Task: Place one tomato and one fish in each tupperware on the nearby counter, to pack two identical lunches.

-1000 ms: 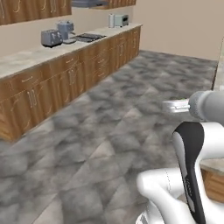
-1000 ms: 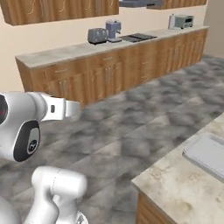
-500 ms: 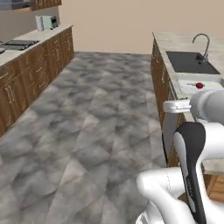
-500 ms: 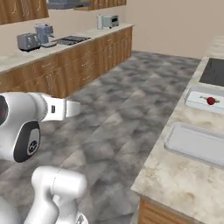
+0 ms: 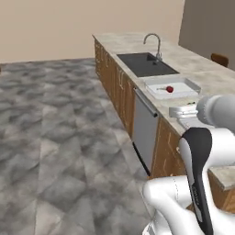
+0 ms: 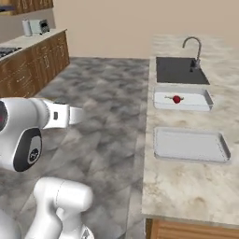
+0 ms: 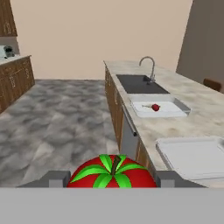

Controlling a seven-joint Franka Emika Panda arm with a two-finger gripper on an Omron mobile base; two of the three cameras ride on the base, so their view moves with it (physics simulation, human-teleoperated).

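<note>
Tool [image 7: 113,186] closed around round red tomato with green leafy stem [image 7: 112,173], held between its dark fingertips [image 7: 55,179]. Ahead and right of tool: beige-grey marbled stone worktop [image 7: 205,111] bearing empty shallow white tupperware [image 7: 192,157], nearer, and beyond it second white tupperware [image 7: 161,108] containing small red tomato [image 7: 155,107].

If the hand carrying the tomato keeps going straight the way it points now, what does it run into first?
Probably nothing nearby: the hand, shut on the tomato, points along the open floor beside the counter, toward the far beige wall. The tupperware sits off to the right. Depth is unclear.
</note>
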